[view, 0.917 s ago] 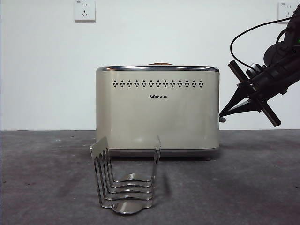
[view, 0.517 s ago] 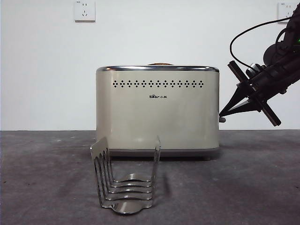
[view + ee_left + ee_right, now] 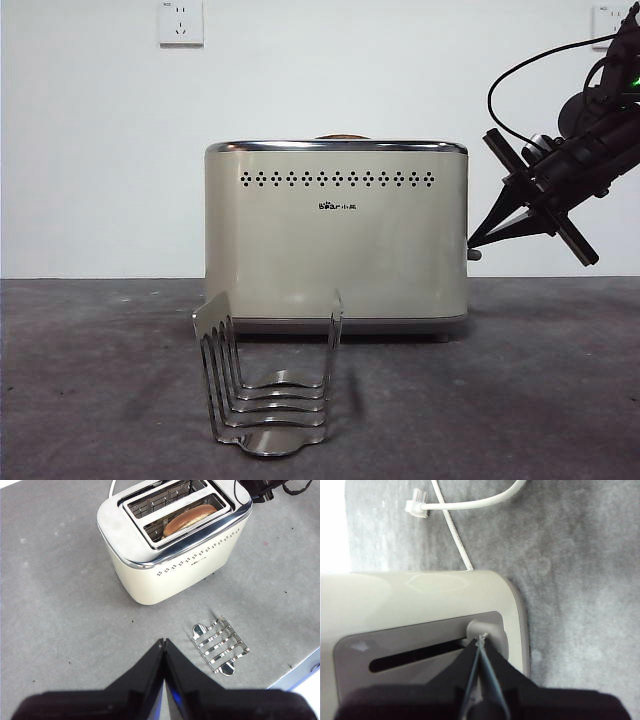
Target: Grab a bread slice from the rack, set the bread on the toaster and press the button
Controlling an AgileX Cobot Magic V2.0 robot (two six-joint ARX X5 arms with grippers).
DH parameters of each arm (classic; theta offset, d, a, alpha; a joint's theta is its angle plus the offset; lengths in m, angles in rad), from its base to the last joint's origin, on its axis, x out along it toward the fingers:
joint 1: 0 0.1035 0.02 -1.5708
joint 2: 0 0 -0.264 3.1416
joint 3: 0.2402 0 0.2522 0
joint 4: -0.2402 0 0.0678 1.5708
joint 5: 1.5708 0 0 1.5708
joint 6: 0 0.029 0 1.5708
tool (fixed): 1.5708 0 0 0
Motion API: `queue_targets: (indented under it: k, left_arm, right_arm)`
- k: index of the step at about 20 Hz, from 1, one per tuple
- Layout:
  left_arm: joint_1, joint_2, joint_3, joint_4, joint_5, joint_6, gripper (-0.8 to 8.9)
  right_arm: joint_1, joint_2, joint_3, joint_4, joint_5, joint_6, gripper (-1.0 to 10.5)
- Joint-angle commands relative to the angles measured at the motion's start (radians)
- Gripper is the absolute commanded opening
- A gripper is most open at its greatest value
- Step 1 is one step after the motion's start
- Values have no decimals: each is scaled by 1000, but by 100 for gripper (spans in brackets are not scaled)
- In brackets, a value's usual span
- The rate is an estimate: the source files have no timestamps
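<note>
The cream toaster (image 3: 336, 235) stands mid-table; it also shows in the left wrist view (image 3: 170, 565). The slice of bread (image 3: 190, 519) sits down in one toaster slot, its brown crust just showing above the rim (image 3: 340, 137). The silver rack (image 3: 268, 385) stands empty in front of the toaster; it also shows in the left wrist view (image 3: 220, 645). My right gripper (image 3: 472, 243) is shut, its tip touching the grey button (image 3: 485, 630) on the toaster's narrow side (image 3: 474, 255). My left gripper (image 3: 163, 642) is shut and empty, high above the table.
A white power cord (image 3: 455, 510) lies on the grey table behind the toaster. White wall sockets (image 3: 181, 22) are on the wall. The table's edge (image 3: 300, 672) runs close to the rack.
The right arm's body has lifted very slightly; its tip stays at the button. Nothing else has moved.
</note>
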State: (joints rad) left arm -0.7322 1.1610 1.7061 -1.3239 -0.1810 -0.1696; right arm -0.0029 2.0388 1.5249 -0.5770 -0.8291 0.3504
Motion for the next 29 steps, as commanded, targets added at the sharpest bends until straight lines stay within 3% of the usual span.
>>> queue_targets:
  k: [1, 10, 19, 25, 29]
  left_arm:
    - [0, 0, -8, 1, -3, -6, -6]
    - [0, 0, -8, 1, -3, -2, -6]
    - [0, 0, -8, 1, -3, 17, -6]
    - [0, 0, -8, 1, -3, 45, -6]
    - [0, 0, -8, 1, -3, 44, -5]
  right_arm:
    - [3, 30, 8, -23, 33, -19, -7]
    - [4, 24, 133, -130, 41, -76, -7]
    - [4, -109, 151, -137, 66, -75, -7]
    - [4, -290, 151, -195, 137, -96, -7]
    - [3, -468, 153, -274, 248, -122, -7]
